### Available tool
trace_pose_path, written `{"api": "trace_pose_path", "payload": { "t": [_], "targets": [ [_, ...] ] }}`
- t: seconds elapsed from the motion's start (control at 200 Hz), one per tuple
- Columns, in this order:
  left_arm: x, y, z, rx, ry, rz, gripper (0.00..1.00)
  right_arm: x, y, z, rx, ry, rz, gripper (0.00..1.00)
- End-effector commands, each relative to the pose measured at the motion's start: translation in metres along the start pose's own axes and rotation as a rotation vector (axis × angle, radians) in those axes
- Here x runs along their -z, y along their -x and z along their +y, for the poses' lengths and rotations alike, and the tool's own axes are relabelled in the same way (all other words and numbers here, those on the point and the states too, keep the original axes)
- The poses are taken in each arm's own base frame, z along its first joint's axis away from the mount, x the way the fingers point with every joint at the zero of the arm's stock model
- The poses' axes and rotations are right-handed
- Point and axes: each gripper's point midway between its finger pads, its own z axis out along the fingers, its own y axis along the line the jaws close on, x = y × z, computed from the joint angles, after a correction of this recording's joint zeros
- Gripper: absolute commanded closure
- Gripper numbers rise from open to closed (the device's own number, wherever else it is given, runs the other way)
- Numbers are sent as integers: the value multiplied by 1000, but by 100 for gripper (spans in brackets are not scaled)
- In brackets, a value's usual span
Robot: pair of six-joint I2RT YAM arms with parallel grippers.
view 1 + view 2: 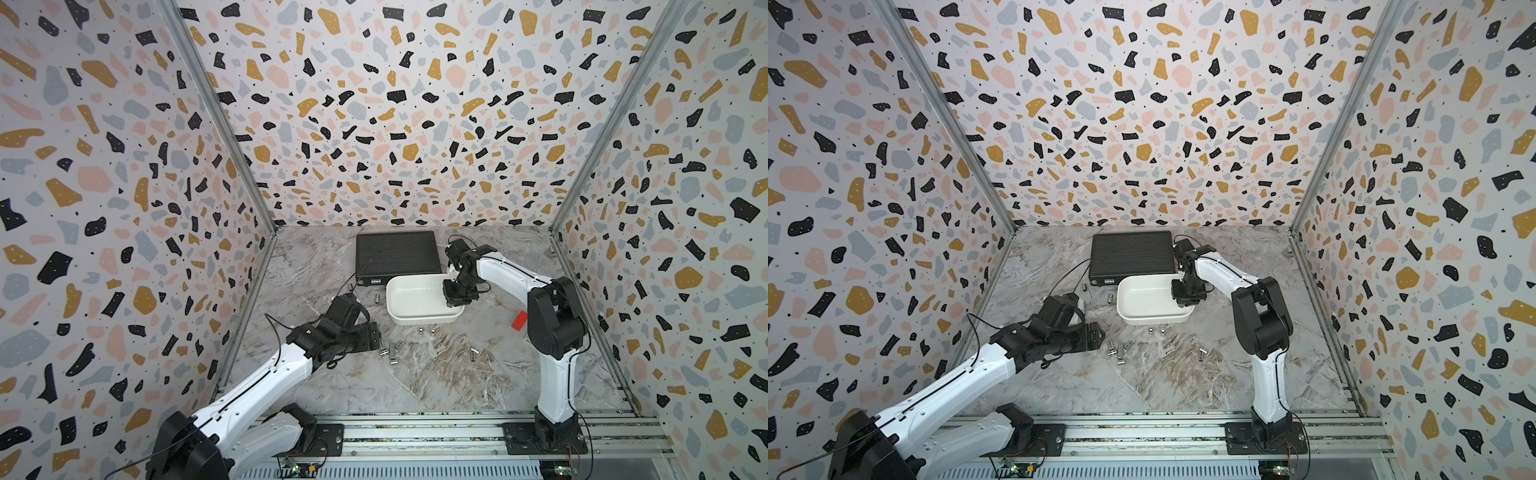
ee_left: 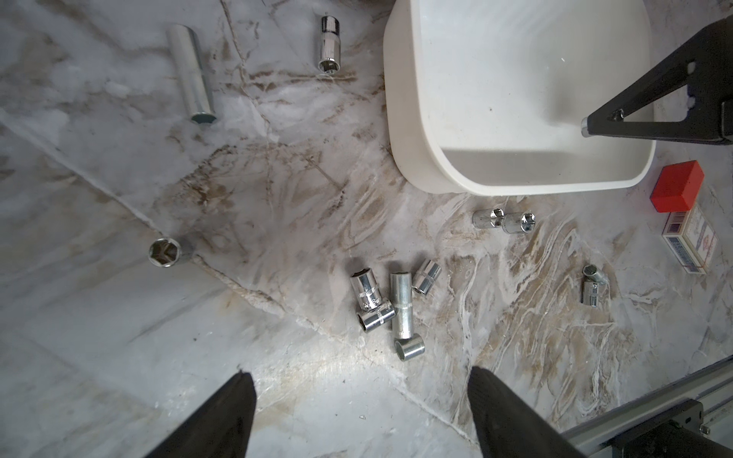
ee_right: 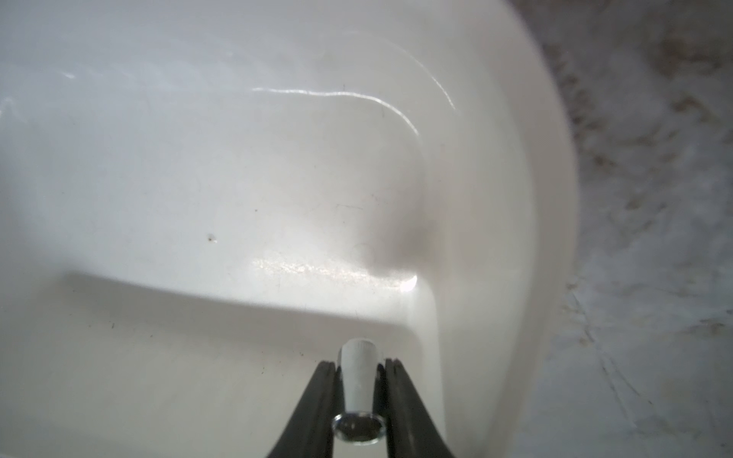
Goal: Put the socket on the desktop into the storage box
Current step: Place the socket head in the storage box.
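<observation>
Right gripper (image 3: 359, 361) is pinching one socket (image 3: 357, 396), pointed down into the storage box (image 3: 198, 158) near a corner. Can't tell if it touches the box floor. Left gripper (image 2: 360, 372) is spread wide, hovering over the bench (image 2: 119, 317) just short of a cluster of loose sockets (image 2: 400, 305). More lie scattered beside the box.

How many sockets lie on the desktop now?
12 sockets: five piled before the left claw, two touching beside the storage box, two near the matchbox, and a long one, a short one, a wide one scattered apart. Arms may hide more.
</observation>
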Motion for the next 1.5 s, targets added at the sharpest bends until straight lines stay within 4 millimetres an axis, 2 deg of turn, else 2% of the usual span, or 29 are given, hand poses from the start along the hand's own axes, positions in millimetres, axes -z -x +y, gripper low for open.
{"api": "trace_pose_path", "payload": {
  "t": [0.0, 0.16, 0.28, 0.41, 0.616, 0.881, 1.006, 1.101, 1.497],
  "targets": [
    [5, 4, 1, -1, 9, -23, 13, 9, 4, 6, 20, 4, -11, 74],
    [5, 6, 2, 0, 15, -27, 13, 5, 4, 7, 21, 4, -2, 70],
    [4, 6, 1, 0, 17, -21, 13, 8, 4, 8, 23, 8, -7, 66],
    [4, 7, 0, 0, 16, -21, 13, 13, 4, 10, 26, 16, -17, 66],
    [4, 9, 0, -4, 26, -20, 13, 24, 3, 14, 35, 32, -43, 66],
    [8, 16, 9, -11, 95, -15, 13, 53, -2, 24, 63, 101, -137, 63],
    [10, 23, 12, -13, 121, -20, 14, 68, -9, 30, 85, 149, -185, 61],
    [10, 29, 14, -7, 131, -24, 21, 78, -16, 34, 109, 183, -216, 59],
    [4, 61, 30, 7, 197, -14, 26, 110, -54, 53, 224, 311, -318, 56]
  ]
}}
